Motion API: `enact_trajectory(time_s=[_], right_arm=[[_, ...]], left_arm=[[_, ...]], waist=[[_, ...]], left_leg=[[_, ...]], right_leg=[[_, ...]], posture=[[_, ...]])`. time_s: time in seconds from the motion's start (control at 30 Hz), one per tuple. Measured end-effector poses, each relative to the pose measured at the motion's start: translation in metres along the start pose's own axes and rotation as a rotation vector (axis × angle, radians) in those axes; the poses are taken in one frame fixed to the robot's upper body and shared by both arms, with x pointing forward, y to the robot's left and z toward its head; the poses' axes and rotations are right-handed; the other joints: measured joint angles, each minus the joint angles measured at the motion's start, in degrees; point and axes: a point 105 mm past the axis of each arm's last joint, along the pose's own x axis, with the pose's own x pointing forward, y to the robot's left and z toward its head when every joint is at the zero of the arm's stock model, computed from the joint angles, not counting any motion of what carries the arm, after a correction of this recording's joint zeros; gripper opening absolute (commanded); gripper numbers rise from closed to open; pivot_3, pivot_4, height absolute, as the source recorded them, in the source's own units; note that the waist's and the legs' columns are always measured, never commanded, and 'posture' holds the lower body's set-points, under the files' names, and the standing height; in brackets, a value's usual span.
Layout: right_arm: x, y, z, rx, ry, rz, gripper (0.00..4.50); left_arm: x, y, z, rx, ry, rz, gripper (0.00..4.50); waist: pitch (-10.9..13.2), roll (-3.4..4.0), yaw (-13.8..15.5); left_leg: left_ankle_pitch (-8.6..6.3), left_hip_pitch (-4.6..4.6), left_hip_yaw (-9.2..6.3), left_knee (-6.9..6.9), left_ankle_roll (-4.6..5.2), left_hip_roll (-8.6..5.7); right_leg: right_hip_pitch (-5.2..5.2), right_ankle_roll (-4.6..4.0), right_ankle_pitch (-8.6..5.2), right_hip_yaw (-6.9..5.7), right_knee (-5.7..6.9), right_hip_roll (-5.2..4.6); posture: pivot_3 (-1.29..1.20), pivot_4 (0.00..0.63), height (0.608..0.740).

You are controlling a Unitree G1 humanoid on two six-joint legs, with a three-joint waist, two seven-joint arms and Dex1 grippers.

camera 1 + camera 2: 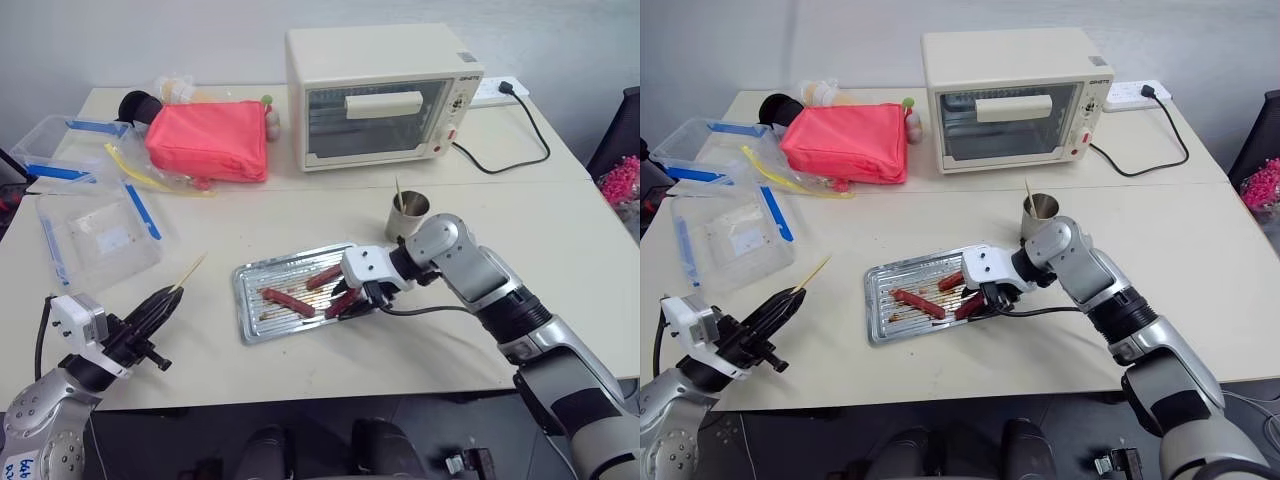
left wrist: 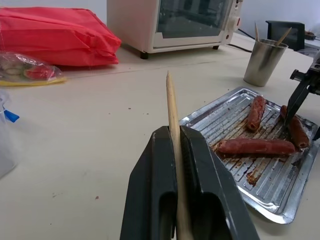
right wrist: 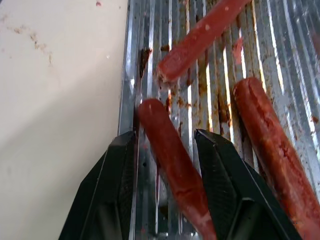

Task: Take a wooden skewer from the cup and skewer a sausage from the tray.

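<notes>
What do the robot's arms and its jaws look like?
Both arms are chunky silver-grey metal with black joints. The right arm has a black cable looping beside its white wrist block. The left arm has a white box at the wrist and a sticker with blue writing. Each gripper, left and right, ends in two black pointed jaws.

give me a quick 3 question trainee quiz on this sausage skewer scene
1. True or false: the left claw is shut on the wooden skewer.
2. How many sausages lie in the tray?
3. The right claw straddles: A) the cup, B) a sausage near the tray's edge, C) the toaster oven.

Key: 1 true; 2 three; 3 B.
</notes>
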Motion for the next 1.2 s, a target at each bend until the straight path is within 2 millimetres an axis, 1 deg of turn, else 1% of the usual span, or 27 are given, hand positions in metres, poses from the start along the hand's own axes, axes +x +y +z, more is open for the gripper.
enact_trajectory(time_s=[0.17,0.27,0.3,0.37,0.4,0.63,0.77,0.87,0.93,1.0,1.1,1.2], right_arm=[[0.003,0.000,-0.004,0.000,0.009,0.008,1.92],[0.003,0.001,-0.005,0.001,0.008,0.020,1.33],[0.004,0.001,-0.004,0.001,0.005,0.024,1.06],[0.005,0.001,-0.003,-0.001,0.000,0.028,0.35],[0.006,0.001,-0.002,-0.004,-0.005,0.028,0.14],[0.007,0.001,0.000,-0.002,-0.014,0.032,0.14],[0.004,0.003,0.003,0.005,-0.039,0.040,0.14],[-0.011,0.005,0.007,0.014,-0.075,0.024,0.14],[-0.025,0.006,0.014,0.011,-0.108,-0.001,0.14],[-0.035,0.007,0.021,0.007,-0.139,-0.015,0.14],[-0.038,0.012,0.034,-0.013,-0.176,-0.001,0.14],[-0.036,0.018,0.041,-0.015,-0.206,0.021,0.14]], left_arm=[[0.001,0.000,0.000,0.001,-0.002,0.003,0.00],[0.001,0.000,0.001,0.002,-0.004,0.002,0.00],[0.002,0.000,0.001,0.002,-0.005,0.001,0.00],[0.003,-0.001,0.002,0.003,-0.008,-0.005,0.00],[0.004,-0.001,0.002,0.002,-0.008,-0.007,0.00],[0.008,-0.002,0.006,0.019,-0.011,-0.039,0.00],[0.011,-0.009,0.007,0.042,0.023,-0.126,0.00],[0.012,-0.020,0.005,0.052,0.085,-0.240,0.00],[0.009,-0.035,0.003,0.066,0.156,-0.372,0.00],[0.008,-0.048,0.002,0.063,0.196,-0.473,0.00],[0.009,-0.065,0.000,0.027,0.230,-0.600,0.00],[0.017,-0.075,0.002,0.029,0.222,-0.678,0.00]], waist=[[0.0,0.00,0.0],[0.0,0.00,0.0],[0.0,0.00,0.0],[0.0,0.00,0.0],[0.0,0.00,0.0],[0.0,0.00,0.0],[0.0,0.00,0.0],[0.0,0.00,0.1],[0.0,0.01,0.0],[0.0,0.01,0.0],[0.0,0.01,0.0],[0.0,0.02,0.0]], left_leg=[[0.00,0.00,0.00,0.00,0.00,0.00],[0.00,0.00,-0.01,0.00,0.00,0.00],[0.00,0.00,-0.01,0.00,0.00,0.00],[0.00,0.00,0.00,0.00,0.00,0.01],[0.00,0.01,0.00,0.00,0.00,0.01],[0.00,0.01,-0.01,0.00,0.00,0.00],[0.00,0.00,0.00,0.00,-0.01,0.00],[0.00,-0.02,-0.01,0.00,0.00,-0.02],[-0.01,-0.01,0.00,-0.03,-0.01,-0.02],[-0.02,-0.01,-0.01,-0.03,-0.03,0.02],[-0.03,0.00,-0.01,-0.05,-0.05,0.05],[-0.03,0.00,-0.01,-0.05,-0.05,0.04]], right_leg=[[0.00,0.00,0.00,0.00,0.00,-0.01],[0.00,0.00,0.00,0.00,0.00,-0.01],[0.00,0.00,0.00,0.01,0.00,-0.01],[0.00,0.00,0.00,0.01,0.00,-0.01],[0.00,0.00,0.00,0.01,0.00,-0.01],[0.00,0.00,0.00,0.01,0.00,-0.01],[-0.01,0.00,0.00,0.02,0.00,-0.01],[-0.01,0.00,0.00,0.00,-0.01,-0.01],[-0.01,0.00,0.00,0.04,-0.05,-0.04],[-0.02,0.00,0.00,0.06,-0.06,-0.04],[-0.02,-0.01,0.00,0.22,-0.06,-0.03],[-0.02,-0.01,0.00,0.24,-0.05,-0.01]], posture=[[0.00,0.150,0.740],[0.00,0.150,0.740],[0.00,0.150,0.740],[0.00,0.150,0.740],[0.00,0.150,0.740],[0.00,0.150,0.740],[0.00,0.150,0.740],[0.00,0.150,0.740],[0.00,0.150,0.740],[0.00,0.150,0.740],[0.00,0.150,0.740],[0.00,0.150,0.740]])
